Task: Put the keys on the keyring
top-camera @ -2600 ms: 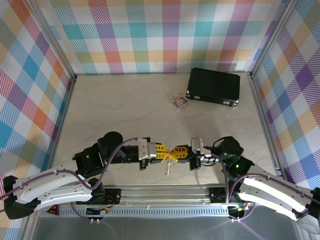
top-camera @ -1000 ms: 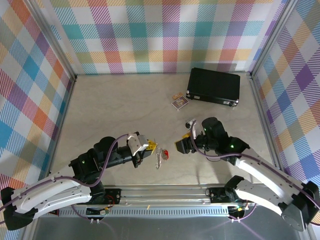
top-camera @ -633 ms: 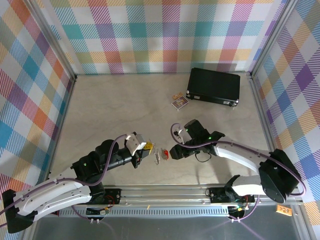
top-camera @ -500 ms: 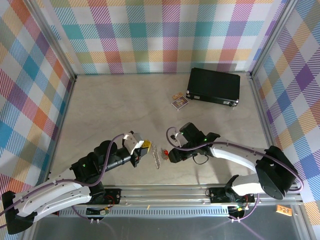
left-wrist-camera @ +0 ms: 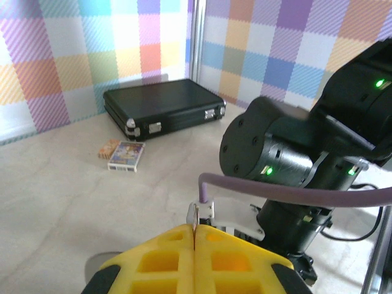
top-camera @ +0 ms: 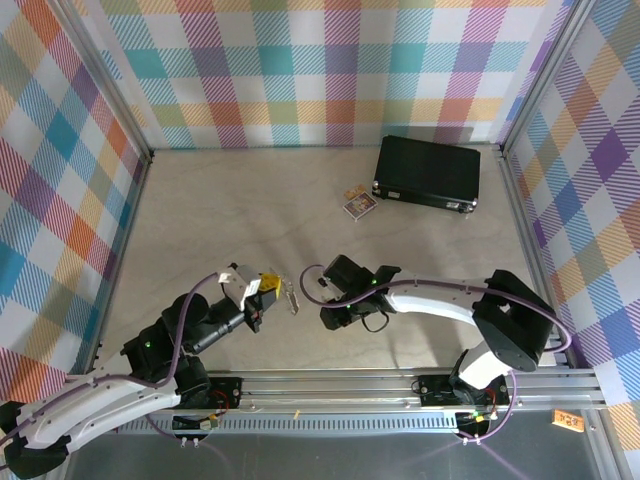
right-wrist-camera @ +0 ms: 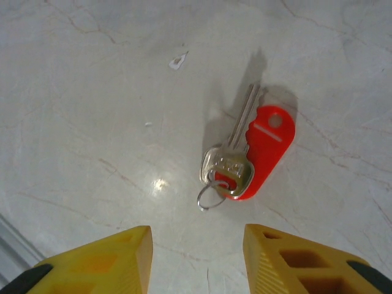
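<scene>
On the marbled tabletop (right-wrist-camera: pixel 92 92) lies the red-tagged key (right-wrist-camera: pixel 236 166), the right gripper (right-wrist-camera: pixel 196 244) poised open-fingered above it; the left gripper (left-wrist-camera: pixel 195 239) pinches the keyring (top-camera: pixel 290 297). Pickup seems next, needing descent.

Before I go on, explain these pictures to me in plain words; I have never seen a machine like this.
These are two robot arms bolted to a table, each ending in a two-finger gripper. One picture looks down from above; the other two come from cameras on the wrists. The left gripper is shut on a thin metal keyring. The right gripper is open above a key with a red tag, which lies on the table. Further back lie a black case and a small card packet.
</scene>
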Controlling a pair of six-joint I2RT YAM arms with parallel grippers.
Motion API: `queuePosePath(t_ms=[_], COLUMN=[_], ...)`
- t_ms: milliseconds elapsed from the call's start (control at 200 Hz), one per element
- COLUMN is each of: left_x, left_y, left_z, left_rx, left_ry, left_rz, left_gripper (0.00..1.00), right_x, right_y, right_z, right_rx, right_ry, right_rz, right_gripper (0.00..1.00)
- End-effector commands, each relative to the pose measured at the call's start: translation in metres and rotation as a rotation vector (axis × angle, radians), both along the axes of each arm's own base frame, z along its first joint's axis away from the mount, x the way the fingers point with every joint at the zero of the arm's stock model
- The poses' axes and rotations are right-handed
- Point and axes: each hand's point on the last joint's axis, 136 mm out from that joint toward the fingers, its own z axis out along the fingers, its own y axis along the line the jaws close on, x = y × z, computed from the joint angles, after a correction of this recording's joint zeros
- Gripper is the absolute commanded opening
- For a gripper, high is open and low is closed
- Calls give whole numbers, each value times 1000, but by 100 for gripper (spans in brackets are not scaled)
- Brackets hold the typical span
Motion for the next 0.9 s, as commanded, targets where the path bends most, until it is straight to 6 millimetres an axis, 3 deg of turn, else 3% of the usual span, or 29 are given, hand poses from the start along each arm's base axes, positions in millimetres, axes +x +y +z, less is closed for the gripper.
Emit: queuePosePath(t_ms=[0, 575, 895], left_x=[4, 1, -1], left_y=[9, 29, 35], left_z=[-7, -12, -6], left_rx=[-5, -51, -70], left_ry=[6, -27, -55], left_rz=[48, 97, 106], left_gripper=[0, 0, 0], right_x=[6, 5, 7], right_y=[5, 12, 2], right_z=[1, -15, -19], right_rx=[-34, -143, -227], right_ry=[-10, -4, -30], right_rz=[-26, -12, 0], right_gripper=[42, 30, 27])
